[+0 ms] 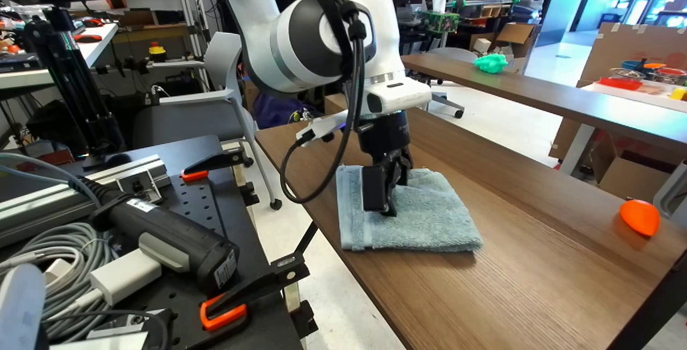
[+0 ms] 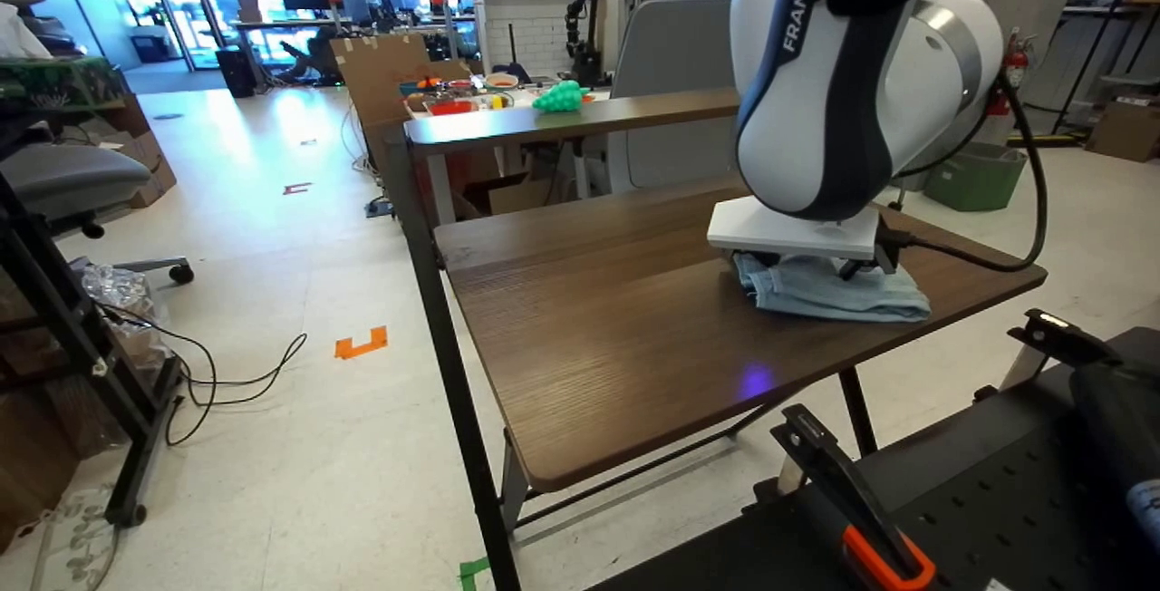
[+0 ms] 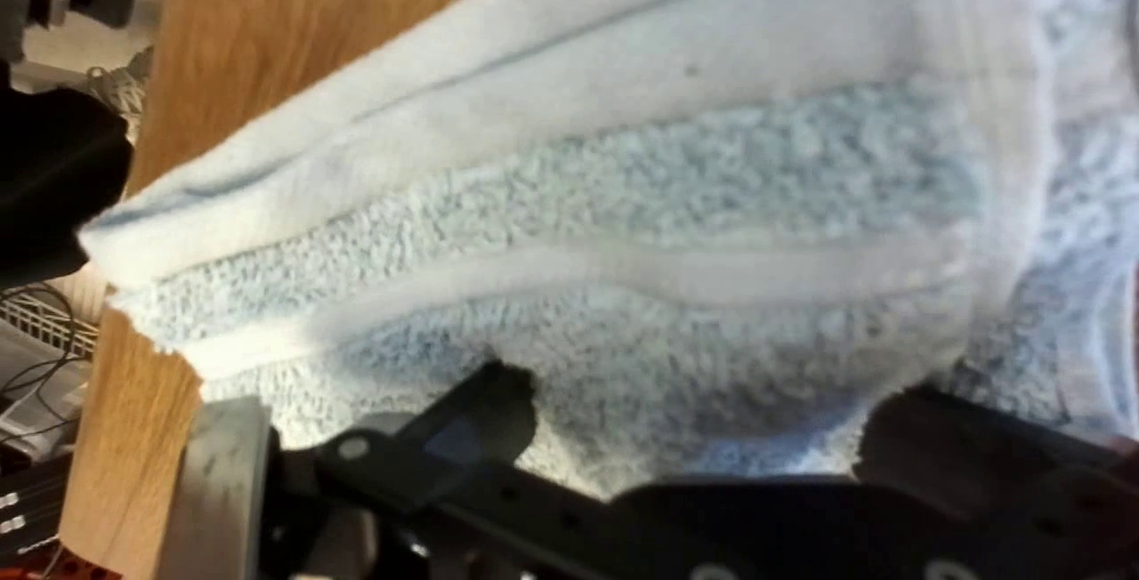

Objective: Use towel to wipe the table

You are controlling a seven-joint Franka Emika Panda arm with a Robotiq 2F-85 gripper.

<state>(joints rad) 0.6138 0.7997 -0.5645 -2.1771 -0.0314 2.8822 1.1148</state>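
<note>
A folded light blue towel [image 1: 437, 218] lies on the brown wooden table [image 1: 536, 275]. It also shows in an exterior view [image 2: 834, 294], near the table's edge and partly hidden under the arm. My gripper [image 1: 390, 202] points down onto the towel, its fingers at the towel's upper surface. In the wrist view the towel [image 3: 756, 162] fills most of the picture with its folded hems. There the two dark fingertips of the gripper [image 3: 698, 402] are wide apart, with towel fabric showing between them. Whether the tips press into the cloth cannot be told.
An orange object [image 1: 640, 217] sits at the table's far end. A raised shelf [image 1: 536, 89] runs along one side, with a green lumpy object [image 1: 490, 63] on it. A black bench [image 1: 188, 210] with clamps [image 1: 252, 291] and a black handheld device [image 1: 166, 232] stands beside the table.
</note>
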